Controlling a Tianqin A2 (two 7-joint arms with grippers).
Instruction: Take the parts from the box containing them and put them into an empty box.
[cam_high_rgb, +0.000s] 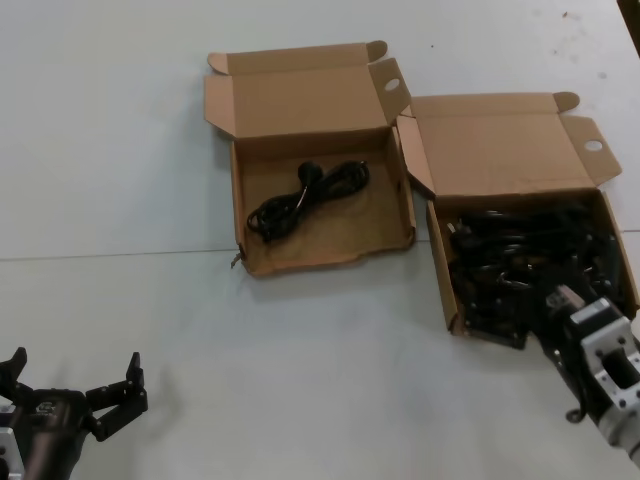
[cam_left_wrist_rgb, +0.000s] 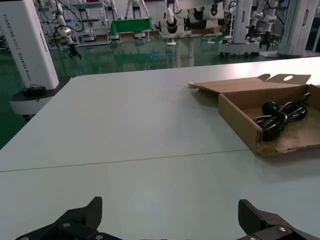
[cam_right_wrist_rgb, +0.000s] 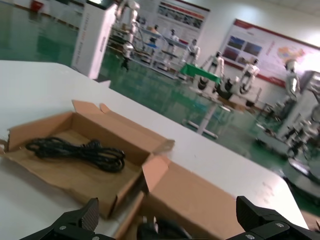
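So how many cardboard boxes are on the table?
2. The squarer box sits near the middle of the table with one black cord in it; the wider box sits to its right, piled with cords.

The left claw (cam_left_wrist_rgb: 170, 220) sits low over the pale counter (cam_left_wrist_rgb: 125, 130), its two black fingertips (cam_left_wrist_rgb: 82, 217) spread wide apart with nothing between them. Well beyond the claw, toward the far side of the counter, stands a shallow brown cardboard box (cam_left_wrist_rgb: 240, 117) with its lid folded back and a ragged front rim. One black power cord (cam_left_wrist_rgb: 277, 116), loosely coiled with its plug visible, lies inside the box on its floor. Behind the counter, a green-floored hall contains white robot stands (cam_left_wrist_rgb: 25, 45).
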